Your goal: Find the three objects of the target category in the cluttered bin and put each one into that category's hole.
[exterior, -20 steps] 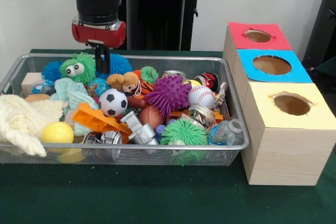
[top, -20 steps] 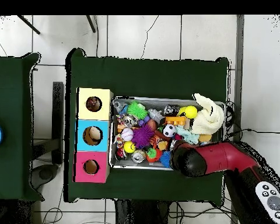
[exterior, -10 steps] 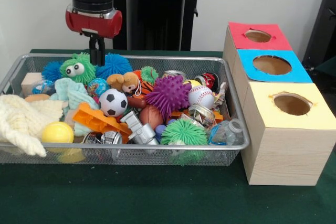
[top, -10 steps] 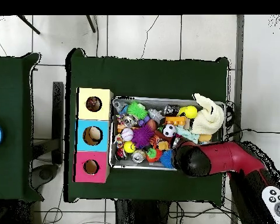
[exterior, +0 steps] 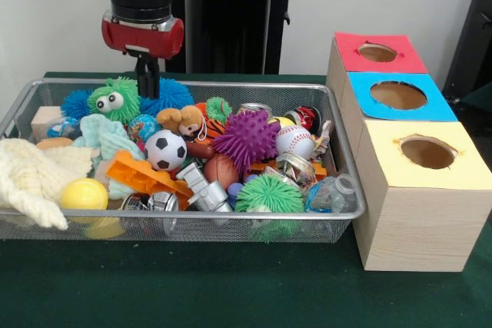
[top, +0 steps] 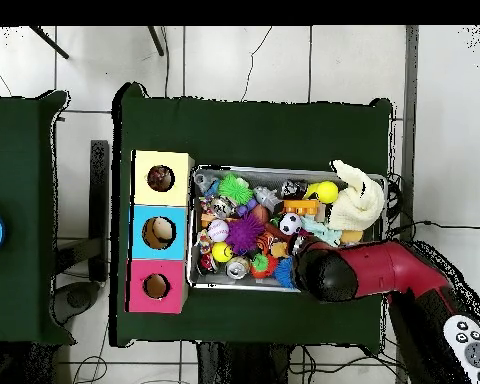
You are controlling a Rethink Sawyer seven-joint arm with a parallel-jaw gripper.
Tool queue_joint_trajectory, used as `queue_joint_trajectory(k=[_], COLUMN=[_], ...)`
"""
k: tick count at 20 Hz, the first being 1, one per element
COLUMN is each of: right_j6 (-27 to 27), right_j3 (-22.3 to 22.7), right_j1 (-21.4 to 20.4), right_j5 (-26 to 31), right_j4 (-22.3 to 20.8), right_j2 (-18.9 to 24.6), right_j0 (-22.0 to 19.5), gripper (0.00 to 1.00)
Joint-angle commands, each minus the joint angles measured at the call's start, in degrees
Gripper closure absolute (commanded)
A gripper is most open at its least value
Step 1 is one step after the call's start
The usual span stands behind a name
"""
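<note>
Dark green cloth-covered table (exterior: 231,297), bearing a shallow silver wire-mesh bin (exterior: 231,228) and, just beside it, a row of three pale wooden boxes (exterior: 415,220), each with a round hole in its top: red-topped (exterior: 378,52), blue-topped (exterior: 398,95), yellow-topped (exterior: 427,151). In the overhead view at least the yellow and blue holes show something pale or dark inside; what it is cannot be told.

Red and black arm (top: 384,272), ending in a black gripper (exterior: 146,82) that hangs above the bin's far rim, over a blue spiky ball (exterior: 171,93) and beside a green furry toy with googly eyes (exterior: 114,99). The fingers appear pressed together in one narrow stem with nothing between them.

Bin contents, largest first: a cream knitted cloth (exterior: 34,178) draped over one end; a purple spiky ball (exterior: 246,137); a green spiky ball (exterior: 269,193); an orange plastic piece (exterior: 142,174); a black-and-white football (exterior: 166,150); a white baseball (exterior: 294,141); a yellow smooth ball (exterior: 84,193); a small clear plastic bottle (exterior: 330,193); crushed metal cans and foil between them.

Step in hand, as judged: choosing a target. Which category is sought cannot be told. A clean pick calls for an exposed object, fingers parted before descent, clear of the mesh wall.
</note>
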Motion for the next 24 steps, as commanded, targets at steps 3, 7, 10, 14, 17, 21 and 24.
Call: queue_joint_trajectory(k=[3, 7, 10, 14, 17, 21, 24], right_j6=[-10.53, -9.83, -8.69, -6.0, -5.12, -3.53, -4.65], right_j3=[-0.51, 0.23, -0.18, -2.95, -3.76, -5.43, -8.32], right_j1=[-2.3, -4.33, -5.94, -3.43, -3.76, -2.35, 0.32], right_j5=[6.8, 7.68, 8.23, 7.05, 7.37, 6.43, 6.81], right_j4=[2.4, 5.03, 7.07, 7.56, 8.35, 8.05, 8.04], right_j2=[2.72, 3.05, 2.97, 1.58, 0.92, -0.37, -0.08], right_j0=[1.64, 1.75, 2.33, 3.87, 4.78, 6.43, 6.96], gripper=[1.0, 1.0, 1.0, 1.0, 1.0, 1.0, 1.0])
